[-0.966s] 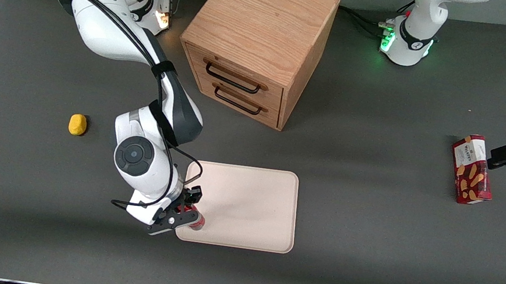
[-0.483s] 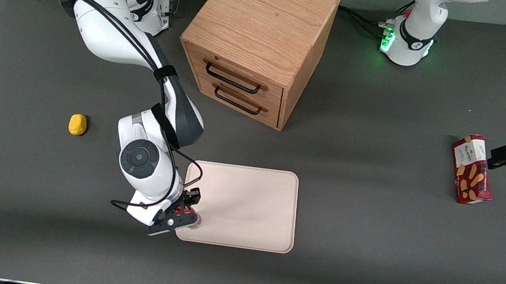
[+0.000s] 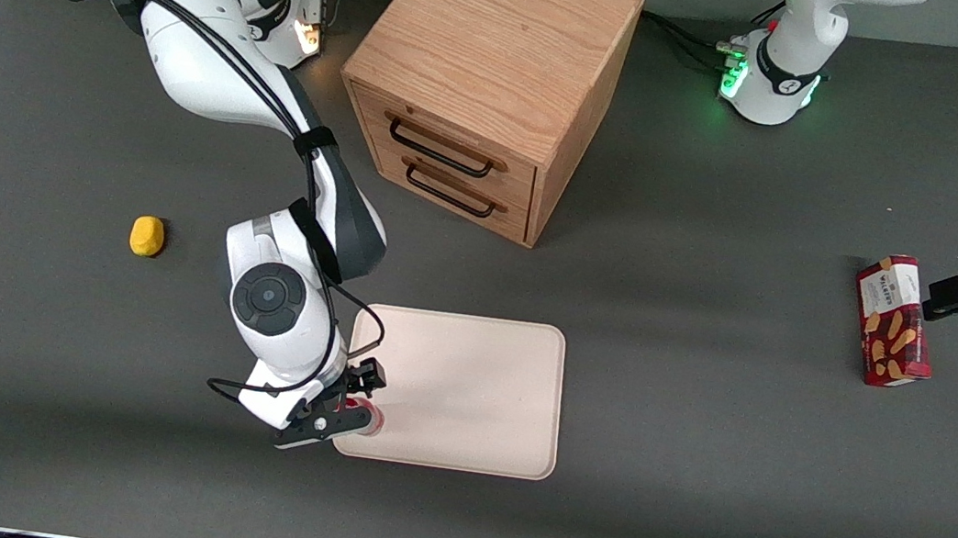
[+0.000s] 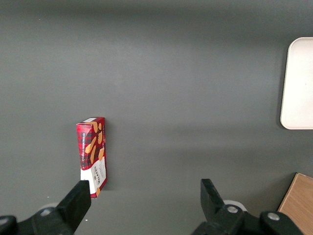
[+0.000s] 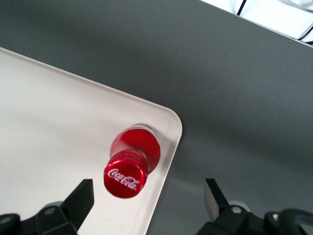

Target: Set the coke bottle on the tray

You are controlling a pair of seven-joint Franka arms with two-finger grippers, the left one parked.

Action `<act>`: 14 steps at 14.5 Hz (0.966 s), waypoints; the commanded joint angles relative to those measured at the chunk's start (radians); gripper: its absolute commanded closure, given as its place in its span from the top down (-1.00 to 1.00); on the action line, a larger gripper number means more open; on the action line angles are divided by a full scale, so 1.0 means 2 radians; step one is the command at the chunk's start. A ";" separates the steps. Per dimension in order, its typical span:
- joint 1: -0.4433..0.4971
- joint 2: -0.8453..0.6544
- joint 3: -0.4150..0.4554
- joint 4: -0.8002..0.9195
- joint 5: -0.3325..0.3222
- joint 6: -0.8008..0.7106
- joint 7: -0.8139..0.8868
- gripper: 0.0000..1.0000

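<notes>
Grey table: coke bottle [image 5: 133, 159] now upright on tray [image 3: 474, 379] corner; gripper [image 3: 350, 402] fingers [image 5: 80, 198] released, apart.

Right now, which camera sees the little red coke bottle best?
The right wrist view: the small red coke bottle stands on the cream tray, between the open gripper. The front view mostly hides it; the left wrist view misses it.

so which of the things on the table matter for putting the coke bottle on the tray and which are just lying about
Job:
small red coke bottle, upright in a tray corner
flat cream-pink tray
gripper, open above the bottle

Lying about:
wooden two-drawer cabinet
small yellow lump, toward the working arm's end
red snack box, toward the parked arm's end
</notes>
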 commanded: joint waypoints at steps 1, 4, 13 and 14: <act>-0.002 -0.005 0.004 -0.005 -0.007 0.008 0.018 1.00; -0.006 -0.038 0.004 -0.027 -0.005 -0.009 0.035 1.00; -0.045 -0.360 -0.088 -0.345 0.114 -0.065 0.027 1.00; -0.045 -0.389 -0.104 -0.366 0.114 -0.081 0.027 1.00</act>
